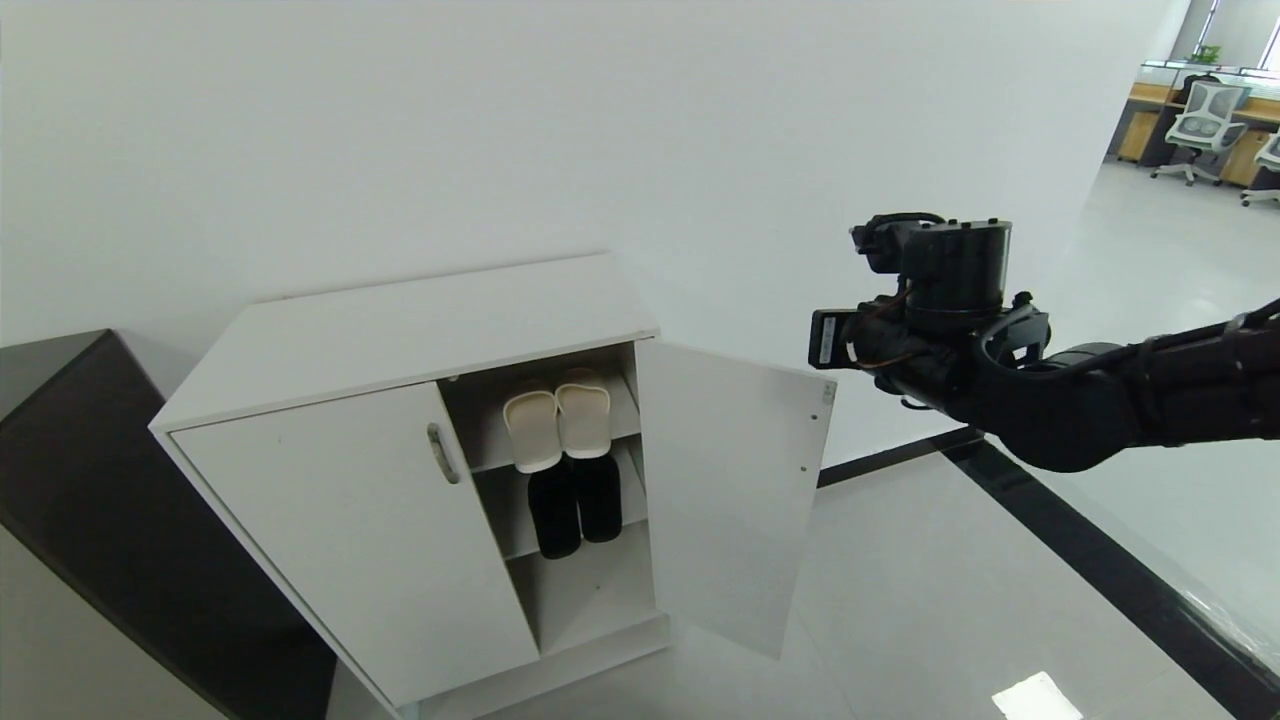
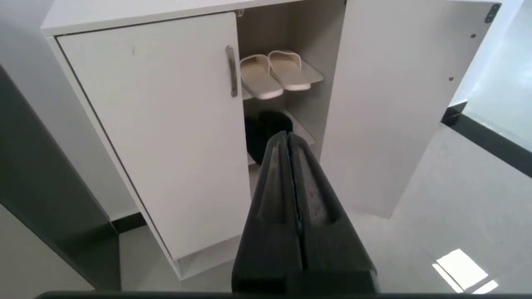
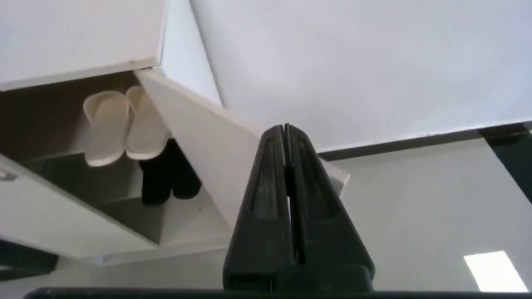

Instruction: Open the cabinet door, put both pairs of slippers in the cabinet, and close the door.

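1. Two pairs lie inside the white two-door cabinet [image 1: 400,330]: cream slippers [image 1: 558,418] on the upper shelf, black slippers [image 1: 575,510] below.
2. Its right door [image 1: 735,500] stands open.
3. Left gripper [image 2: 288,139] and right gripper [image 3: 285,133]: fingers pressed together, empty.

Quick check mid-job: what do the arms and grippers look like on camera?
The left gripper and right gripper are matte black, each two long tapered fingers. The right arm is black and rounded, with a cylindrical wrist module, looped cables and a small pale label.
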{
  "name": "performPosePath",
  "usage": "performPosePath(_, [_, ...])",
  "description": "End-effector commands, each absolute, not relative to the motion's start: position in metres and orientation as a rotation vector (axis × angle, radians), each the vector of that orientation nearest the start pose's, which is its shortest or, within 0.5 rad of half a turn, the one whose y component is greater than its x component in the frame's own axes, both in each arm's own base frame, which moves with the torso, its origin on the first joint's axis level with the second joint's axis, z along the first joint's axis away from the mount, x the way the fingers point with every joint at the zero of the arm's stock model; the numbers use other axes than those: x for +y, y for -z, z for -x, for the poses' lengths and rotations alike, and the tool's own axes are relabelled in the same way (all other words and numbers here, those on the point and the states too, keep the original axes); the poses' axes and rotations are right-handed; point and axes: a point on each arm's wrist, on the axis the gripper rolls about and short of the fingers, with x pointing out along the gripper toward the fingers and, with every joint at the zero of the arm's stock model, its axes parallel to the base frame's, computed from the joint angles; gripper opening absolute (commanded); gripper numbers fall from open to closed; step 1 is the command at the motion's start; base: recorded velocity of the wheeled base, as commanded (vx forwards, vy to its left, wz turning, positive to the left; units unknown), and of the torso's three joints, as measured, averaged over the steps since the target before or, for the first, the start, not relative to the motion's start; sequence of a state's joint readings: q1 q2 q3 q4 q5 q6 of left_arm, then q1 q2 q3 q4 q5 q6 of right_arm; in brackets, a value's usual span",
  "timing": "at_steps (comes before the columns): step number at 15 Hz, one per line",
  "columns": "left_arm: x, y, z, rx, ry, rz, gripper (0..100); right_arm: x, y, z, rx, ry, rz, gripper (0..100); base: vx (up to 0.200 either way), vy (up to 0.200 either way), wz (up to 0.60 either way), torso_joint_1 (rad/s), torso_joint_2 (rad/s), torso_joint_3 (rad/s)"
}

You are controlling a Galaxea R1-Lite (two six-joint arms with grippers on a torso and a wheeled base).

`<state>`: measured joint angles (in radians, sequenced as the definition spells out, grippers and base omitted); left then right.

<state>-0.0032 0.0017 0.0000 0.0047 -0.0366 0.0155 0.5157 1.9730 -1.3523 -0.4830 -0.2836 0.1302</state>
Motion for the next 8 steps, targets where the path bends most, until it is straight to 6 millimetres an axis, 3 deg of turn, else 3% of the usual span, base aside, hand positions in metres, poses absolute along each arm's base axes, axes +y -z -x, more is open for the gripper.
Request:
performPosePath(1, [-0.001, -0.075, 0.023, 0.006, 0.04, -0.015, 0, 0.194, -0.197, -0.385, 0.175, -0.2, -0.066, 0, 0.0, 0.0, 0.0, 0.0, 0.0, 0.0])
performPosePath(8, [-0.001, -0.075, 0.023, 0.006, 0.04, -0.017, 0, 0.193, -0.161, -0.428, 0.205, -0.154, -0.058, 0, 0.0, 0.0, 0.0, 0.0, 0.0, 0.0])
